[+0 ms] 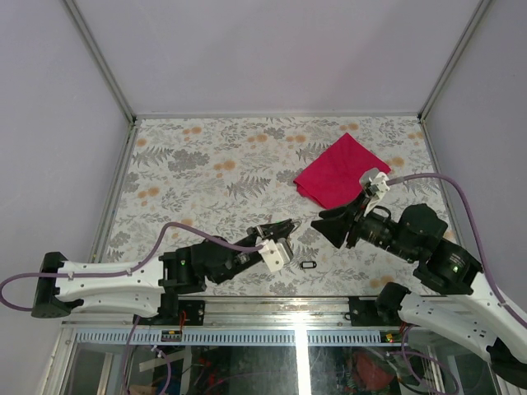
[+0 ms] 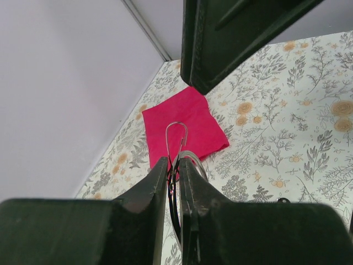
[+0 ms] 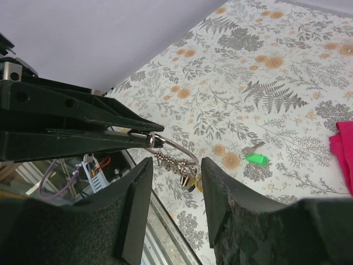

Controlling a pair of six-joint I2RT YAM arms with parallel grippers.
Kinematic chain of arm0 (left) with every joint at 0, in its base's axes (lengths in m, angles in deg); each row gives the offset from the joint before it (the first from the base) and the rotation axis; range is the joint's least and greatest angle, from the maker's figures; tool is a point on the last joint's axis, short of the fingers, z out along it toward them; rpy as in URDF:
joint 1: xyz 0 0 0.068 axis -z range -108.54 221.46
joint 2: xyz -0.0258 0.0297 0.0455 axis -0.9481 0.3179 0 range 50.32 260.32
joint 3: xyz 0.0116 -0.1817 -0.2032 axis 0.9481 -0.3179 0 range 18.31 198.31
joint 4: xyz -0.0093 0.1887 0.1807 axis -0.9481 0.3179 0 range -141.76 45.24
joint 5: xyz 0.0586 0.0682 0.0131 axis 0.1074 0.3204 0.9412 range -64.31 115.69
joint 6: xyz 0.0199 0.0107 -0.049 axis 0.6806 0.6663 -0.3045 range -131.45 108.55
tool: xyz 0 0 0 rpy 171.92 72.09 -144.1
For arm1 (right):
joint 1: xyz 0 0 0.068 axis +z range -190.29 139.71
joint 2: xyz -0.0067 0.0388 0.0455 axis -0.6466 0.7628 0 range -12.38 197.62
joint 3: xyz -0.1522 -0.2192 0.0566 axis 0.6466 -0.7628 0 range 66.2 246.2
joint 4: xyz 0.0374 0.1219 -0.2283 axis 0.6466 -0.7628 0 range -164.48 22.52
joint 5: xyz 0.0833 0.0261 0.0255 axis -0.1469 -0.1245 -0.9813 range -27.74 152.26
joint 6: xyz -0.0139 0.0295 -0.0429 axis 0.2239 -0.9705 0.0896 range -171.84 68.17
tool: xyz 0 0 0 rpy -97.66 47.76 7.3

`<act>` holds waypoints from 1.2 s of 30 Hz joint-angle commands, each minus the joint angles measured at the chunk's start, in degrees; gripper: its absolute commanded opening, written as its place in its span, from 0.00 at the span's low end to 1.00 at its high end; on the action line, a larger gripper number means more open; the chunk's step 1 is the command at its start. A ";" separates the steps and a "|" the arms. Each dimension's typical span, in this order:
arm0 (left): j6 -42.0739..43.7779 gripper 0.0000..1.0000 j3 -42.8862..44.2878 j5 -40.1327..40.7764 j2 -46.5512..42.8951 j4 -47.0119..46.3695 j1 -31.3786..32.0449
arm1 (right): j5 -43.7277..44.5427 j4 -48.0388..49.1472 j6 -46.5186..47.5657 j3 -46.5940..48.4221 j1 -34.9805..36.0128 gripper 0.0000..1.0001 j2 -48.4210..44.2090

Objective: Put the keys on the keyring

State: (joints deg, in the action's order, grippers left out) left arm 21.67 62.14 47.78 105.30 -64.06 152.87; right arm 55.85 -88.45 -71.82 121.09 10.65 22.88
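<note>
My left gripper (image 1: 288,225) is shut on the thin silver keyring (image 3: 175,144) and holds it above the table; its fingers (image 2: 159,175) pinch the wire, whose loop end (image 2: 176,132) sticks out past the tips. Several small rings hang on it with key tags (image 3: 191,182), black ones and a pale yellow one. My right gripper (image 3: 175,165) is open, its fingertips still short of the hanging tags without touching them; from above it (image 1: 324,226) faces the left gripper closely. One black tag (image 1: 309,265) lies on the table in front, also in the left wrist view (image 2: 284,200).
A red cloth (image 1: 340,170) lies at the back right, also in the left wrist view (image 2: 185,126). A green tag with a metal key (image 3: 255,159) lies on the floral table cover. The table's near edge (image 1: 272,295) runs just below the grippers.
</note>
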 commanded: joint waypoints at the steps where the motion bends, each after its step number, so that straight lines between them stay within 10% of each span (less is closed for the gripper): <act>1: -2.43 0.00 2.95 3.03 -0.03 -1.95 0.45 | 3.19 10.81 -3.05 -2.72 -0.23 0.46 -1.86; 20: -2.06 0.00 3.38 4.03 1.35 -0.78 0.41 | -4.32 8.89 -8.31 1.18 -0.25 0.44 6.98; 30: -2.27 0.00 3.70 3.54 1.11 -0.08 0.42 | -4.74 11.03 -9.12 0.20 -0.23 0.02 6.41; 36: -2.46 0.15 3.50 2.50 0.75 -0.37 0.41 | -5.66 11.24 -8.85 0.15 -0.23 0.00 5.77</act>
State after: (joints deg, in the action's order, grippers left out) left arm 20.21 63.61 50.36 106.72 -61.98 152.87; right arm 50.91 -81.26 -80.87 119.65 10.65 29.77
